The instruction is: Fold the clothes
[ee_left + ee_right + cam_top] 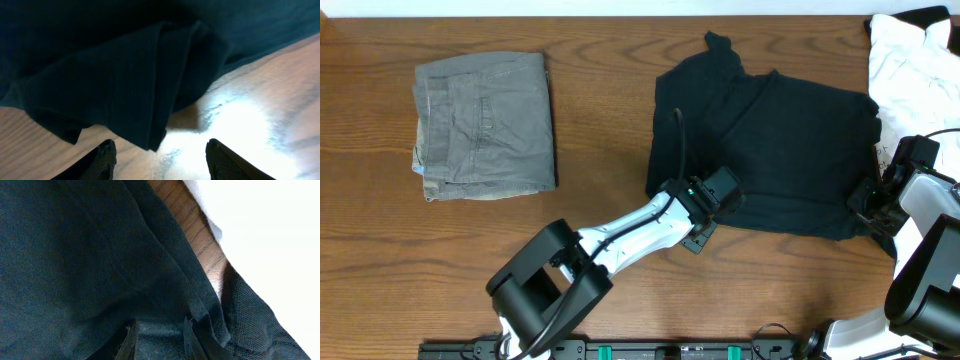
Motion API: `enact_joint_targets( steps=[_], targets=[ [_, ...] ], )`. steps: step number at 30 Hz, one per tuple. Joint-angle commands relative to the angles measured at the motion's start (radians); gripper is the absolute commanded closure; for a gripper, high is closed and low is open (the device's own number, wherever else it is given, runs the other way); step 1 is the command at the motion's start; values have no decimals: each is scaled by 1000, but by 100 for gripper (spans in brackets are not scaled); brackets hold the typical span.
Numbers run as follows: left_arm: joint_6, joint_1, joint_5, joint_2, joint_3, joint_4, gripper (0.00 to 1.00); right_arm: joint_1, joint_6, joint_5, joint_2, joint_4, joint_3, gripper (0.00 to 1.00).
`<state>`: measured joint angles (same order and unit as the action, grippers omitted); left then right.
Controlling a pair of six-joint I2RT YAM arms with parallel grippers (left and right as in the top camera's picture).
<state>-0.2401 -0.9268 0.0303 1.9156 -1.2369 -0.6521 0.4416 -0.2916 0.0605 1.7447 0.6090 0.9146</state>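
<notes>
noted the black t-shirt (770, 150) at centre-right of the overhead frame, rumpled and partly doubled over, flat on the table (600, 230), one loose tab of cloth poking toward the top edge. judged its long axis as running across the frame, left to right, dipping a little toward the lower right. found the left gripper (720, 195) at the shirt's lower-left edge, reaching in from the lower left. in the left wrist view, saw jaws parted, both fingers (106, 156) low in the frame with only bare wood between them, and a folded lip of dark cloth just ahead, not yet taken. found the right gripper (868, 198) at the shirt's lower-right corner, apparently part open at the hem. in the right wrist view, saw fabric bunched between the fingertips (192, 341). so: one gripper at each end of the long axis, both on the lower edge, left one nearer the loose fold and empty. likely needs the left to advance up-frame and close on that lip. further out, noted the white garment (910, 70) just beside the shirt at upper right and the folded grey-green trousers (485, 125) well apart at upper left.
</notes>
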Motion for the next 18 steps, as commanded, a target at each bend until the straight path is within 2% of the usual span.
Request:
enact_joint_targets(
  steps=[1, 16, 18],
  targets=[
    [-8, 0, 35, 13, -9, 0, 40, -11, 9, -122, 101, -4, -69, 69],
    [-8, 0, 87, 24, -9, 44, 41, -11, 10, -121, 101, -3, -69, 68],
    [-8, 0, 87, 25, -9, 44, 49, -11, 10, -121, 101, -3, -69, 69]
  ],
)
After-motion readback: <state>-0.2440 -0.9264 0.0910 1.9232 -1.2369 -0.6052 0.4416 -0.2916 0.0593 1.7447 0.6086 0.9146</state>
